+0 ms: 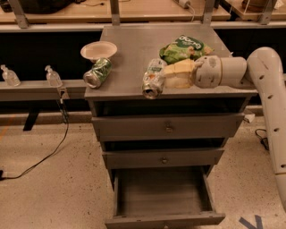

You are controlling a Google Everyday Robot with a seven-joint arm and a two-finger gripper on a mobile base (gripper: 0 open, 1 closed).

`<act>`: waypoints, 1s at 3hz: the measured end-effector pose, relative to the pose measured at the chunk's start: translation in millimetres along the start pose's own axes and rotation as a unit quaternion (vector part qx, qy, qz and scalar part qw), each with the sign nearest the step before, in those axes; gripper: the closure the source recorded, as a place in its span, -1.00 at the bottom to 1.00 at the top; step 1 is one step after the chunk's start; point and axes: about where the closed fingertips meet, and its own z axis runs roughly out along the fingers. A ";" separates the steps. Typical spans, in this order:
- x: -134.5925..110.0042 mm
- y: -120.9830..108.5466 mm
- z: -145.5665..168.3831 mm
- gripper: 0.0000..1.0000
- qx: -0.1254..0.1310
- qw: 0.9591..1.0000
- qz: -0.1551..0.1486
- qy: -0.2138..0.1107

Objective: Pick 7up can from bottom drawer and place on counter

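Note:
The 7up can (153,78), whitish-silver with green patches, lies on its side in my gripper (163,77), over the front part of the counter (134,49). The gripper's yellowish fingers (178,74) are shut on the can from the right. My white arm (268,89) reaches in from the right edge. The bottom drawer (163,194) is pulled open below and holds nothing I can see.
A darker green dented can (98,72) lies at the counter's front left, beside a paper bowl (98,50). A green chip bag (185,48) sits behind the gripper. The two upper drawers (167,127) are shut. A wooden bench (134,11) runs behind. Small bottles (52,77) stand on a ledge at the left.

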 end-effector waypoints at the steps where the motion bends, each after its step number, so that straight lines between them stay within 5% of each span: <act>1: 25.2 -1.9 -2.4 1.00 -0.002 0.999 0.017 0.040; 3: 49.9 12.9 -6.5 1.00 -0.034 0.987 0.122 0.097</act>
